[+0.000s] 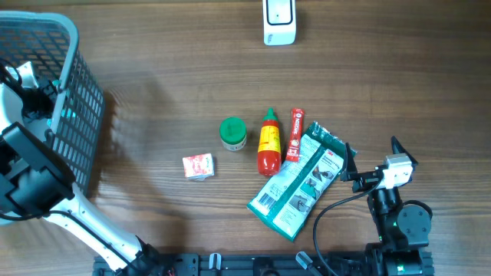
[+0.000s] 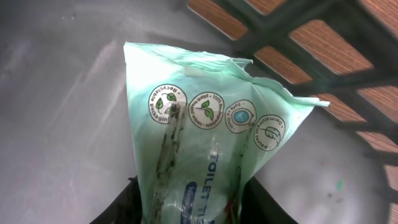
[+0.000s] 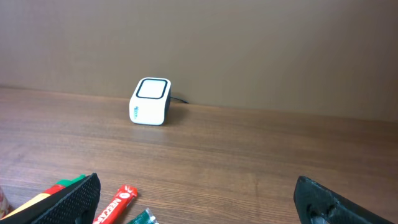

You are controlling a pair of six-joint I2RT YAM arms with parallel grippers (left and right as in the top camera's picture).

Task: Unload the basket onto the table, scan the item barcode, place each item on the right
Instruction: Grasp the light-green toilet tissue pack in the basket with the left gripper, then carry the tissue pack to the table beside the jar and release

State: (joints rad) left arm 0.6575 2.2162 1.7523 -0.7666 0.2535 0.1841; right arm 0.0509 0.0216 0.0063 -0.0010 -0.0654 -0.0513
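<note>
Left claw [image 2: 189, 202]: down inside the grey mesh basket [image 1: 77, 92] at the left end of the table [image 1: 153, 92]. Pinched onto the lower part of a pale green pack [image 2: 205, 130], with one dark finger [image 2: 124, 205] against each side.

Pale green pack: soft plastic, crumpled at the top seal. Row of four round leaf-and-eco marks across the face, "TOILET" lettering partly readable below. No barcode visible on this side. Plain grey basket surface behind it, mesh wall to the upper right with wood showing through.

Right claw [image 3: 202, 208]: spread wide, holding nothing, raised over the right end of the table, facing the scanner [image 1: 278, 21].

Scanner: small white box with a dark-rimmed window, at the far edge of the table, well apart from both claws.

Loose on the table, middle to right:
- small red-and-white packet [image 1: 199, 165]
- green-lidded jar [image 1: 232, 133]
- red sauce bottle [image 1: 268, 142], green cap, yellow label, lying flat
- red tube [image 1: 294, 135], just beside the bottle
- green-and-white pouch [image 1: 299, 182], lying slantwise, barcode at its near-left corner, far end near the right claw
</note>
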